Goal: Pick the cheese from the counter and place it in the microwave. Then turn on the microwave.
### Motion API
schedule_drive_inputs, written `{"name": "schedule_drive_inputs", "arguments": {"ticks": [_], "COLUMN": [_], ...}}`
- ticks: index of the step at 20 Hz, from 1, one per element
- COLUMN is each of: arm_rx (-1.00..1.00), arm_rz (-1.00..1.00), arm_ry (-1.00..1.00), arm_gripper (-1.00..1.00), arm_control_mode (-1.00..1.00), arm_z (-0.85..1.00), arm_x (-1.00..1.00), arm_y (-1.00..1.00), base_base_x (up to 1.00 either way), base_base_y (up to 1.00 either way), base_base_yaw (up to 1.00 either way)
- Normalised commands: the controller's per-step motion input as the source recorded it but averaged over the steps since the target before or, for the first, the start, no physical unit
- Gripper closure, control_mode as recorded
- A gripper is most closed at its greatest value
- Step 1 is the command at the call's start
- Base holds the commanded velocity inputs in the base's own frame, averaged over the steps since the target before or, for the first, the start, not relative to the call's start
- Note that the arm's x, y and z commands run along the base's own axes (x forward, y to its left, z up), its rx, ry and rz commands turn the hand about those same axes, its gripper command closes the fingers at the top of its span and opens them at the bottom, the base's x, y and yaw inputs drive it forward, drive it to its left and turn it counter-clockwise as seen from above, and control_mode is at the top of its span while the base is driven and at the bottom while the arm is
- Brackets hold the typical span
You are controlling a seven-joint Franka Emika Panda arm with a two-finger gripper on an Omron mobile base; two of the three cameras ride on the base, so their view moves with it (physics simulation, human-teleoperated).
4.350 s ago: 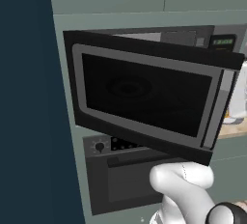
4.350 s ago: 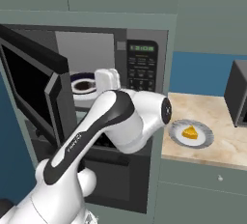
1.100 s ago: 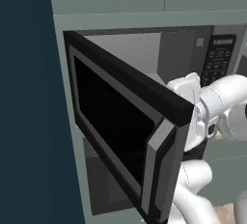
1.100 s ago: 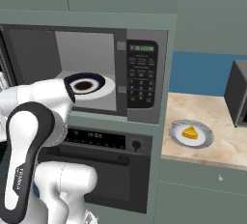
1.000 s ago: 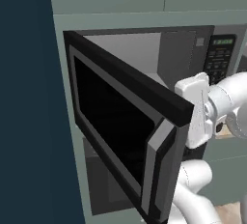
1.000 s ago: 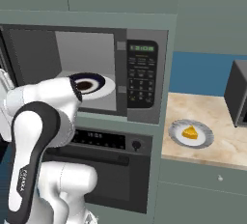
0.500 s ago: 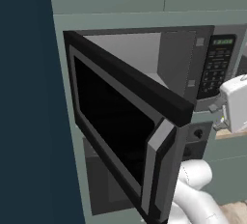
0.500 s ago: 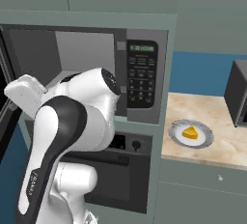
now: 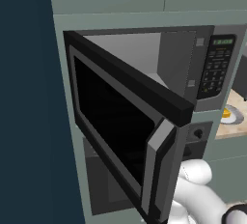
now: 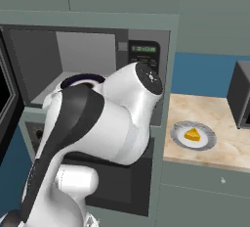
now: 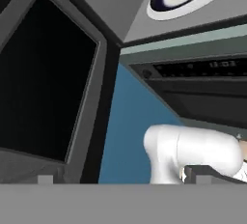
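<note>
Starting at your left, the wide black microwave (image 9: 144,97) stands with its silver-framed door (image 9: 120,136) swung open, so that step looks done. Rightward, the small yellow-orange cheese wedge (image 10: 192,134) waits on its round grey plate (image 10: 205,142) on the tan marble-look bench (image 10: 215,116); the fingers are spread wide, holding nothing, so pick, place and start remain.

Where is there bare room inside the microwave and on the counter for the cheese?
Inside the microwave, the round plate takes much of the floor; bare floor shows left of it. The arm crowds the doorway's right side. On the counter, tan surface lies bare around the plate holding the cheese.
</note>
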Motion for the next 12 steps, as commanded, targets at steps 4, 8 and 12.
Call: {"name": "schedule_drive_inputs", "arguments": {"ticks": [4,8,12], "arm_rx": [-0.24,-0.27,-0.29], "arm_rz": [-0.08,-0.08,-0.11], "arm_ry": [-0.32,-0.32,-0.31], "arm_gripper": [-1.0,-1.0,-1.0], "arm_control_mode": [-1.0,-1.0,-1.0], "arm_z": [-0.1,-0.17,-0.33], "arm_x": [0.11,0.03,0.0], "arm_y": [-0.97,-0.91,-0.49], "base_base_x": [0.0,0.0,0.0], "base_base_y": [0.0,0.0,0.0], "base_base_yaw": [0.0,0.0,0.0]}}
